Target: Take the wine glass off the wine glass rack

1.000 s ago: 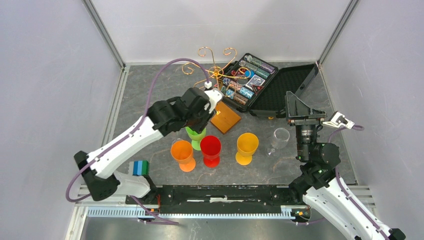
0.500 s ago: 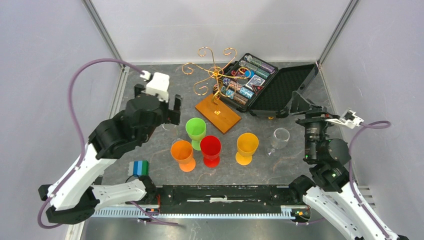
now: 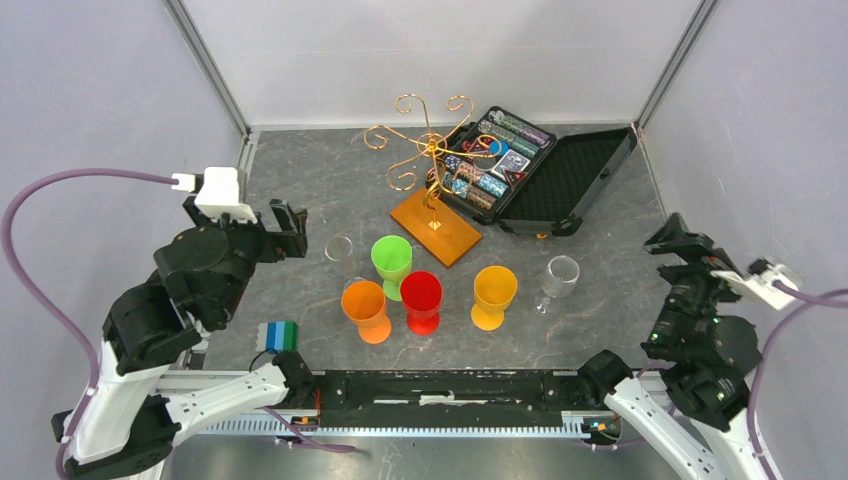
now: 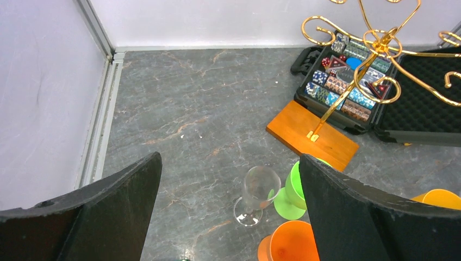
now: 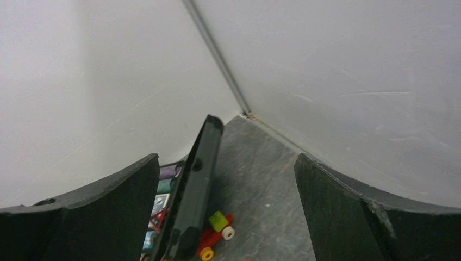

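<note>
The gold wire wine glass rack (image 3: 430,150) stands on its orange-brown wooden base (image 3: 436,228) at the back centre, with no glass on its arms. A clear wine glass (image 3: 339,250) stands upright on the table left of the green cup (image 3: 391,262). A second clear wine glass (image 3: 560,276) stands right of the yellow cup (image 3: 493,292). My left gripper (image 3: 290,230) is open and empty, back and left of the first glass. The left wrist view shows that glass (image 4: 258,191) below the open left gripper (image 4: 229,159) and the rack (image 4: 375,43). My right gripper (image 3: 690,250) is open and empty at the far right.
An orange cup (image 3: 366,305) and a red cup (image 3: 421,297) stand in front. An open black case (image 3: 560,190) with coloured contents lies at the back right. A blue-green block (image 3: 281,335) sits near the left base. The right wrist view shows the case lid (image 5: 195,185) and a small toy car (image 5: 217,234).
My left arm has pulled back left, away from the rack and cups, leaving a clear wine glass standing beside the green cup. My right arm has drawn back to the right.
</note>
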{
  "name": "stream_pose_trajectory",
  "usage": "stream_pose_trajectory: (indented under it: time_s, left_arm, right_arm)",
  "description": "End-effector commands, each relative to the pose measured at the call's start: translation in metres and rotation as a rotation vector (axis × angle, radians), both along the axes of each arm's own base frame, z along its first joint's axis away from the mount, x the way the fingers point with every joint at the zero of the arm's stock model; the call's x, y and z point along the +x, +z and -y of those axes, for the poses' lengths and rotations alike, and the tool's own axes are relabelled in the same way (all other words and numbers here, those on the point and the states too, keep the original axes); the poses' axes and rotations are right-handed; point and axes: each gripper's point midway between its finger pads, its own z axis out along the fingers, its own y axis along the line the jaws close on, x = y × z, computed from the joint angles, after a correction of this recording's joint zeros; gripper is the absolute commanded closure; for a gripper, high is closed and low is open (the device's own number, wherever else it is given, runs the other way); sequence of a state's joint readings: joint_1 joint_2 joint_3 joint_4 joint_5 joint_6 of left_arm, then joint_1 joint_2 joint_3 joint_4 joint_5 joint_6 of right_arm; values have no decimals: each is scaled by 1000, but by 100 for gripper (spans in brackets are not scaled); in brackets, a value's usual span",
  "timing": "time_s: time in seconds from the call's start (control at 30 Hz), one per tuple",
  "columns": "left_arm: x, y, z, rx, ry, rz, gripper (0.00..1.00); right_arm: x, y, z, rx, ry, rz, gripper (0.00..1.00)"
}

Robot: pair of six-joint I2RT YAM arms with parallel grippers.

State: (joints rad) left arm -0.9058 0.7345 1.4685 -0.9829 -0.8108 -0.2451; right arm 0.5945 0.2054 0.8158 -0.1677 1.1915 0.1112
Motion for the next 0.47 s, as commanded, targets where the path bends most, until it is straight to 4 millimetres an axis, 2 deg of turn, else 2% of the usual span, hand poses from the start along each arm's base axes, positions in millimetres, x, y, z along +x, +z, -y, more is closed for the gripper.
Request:
stream_pose_trajectory:
  time_s: [0.0,0.43]
  left_arm:
    - [-2,5,-5,-44,25,8,0]
    - [-5,9,-10,-58,29,24,0]
  right_arm:
    - [-26,1,26,9,-110,-35,2]
    - [-33,2,31,44,-110,-3,2]
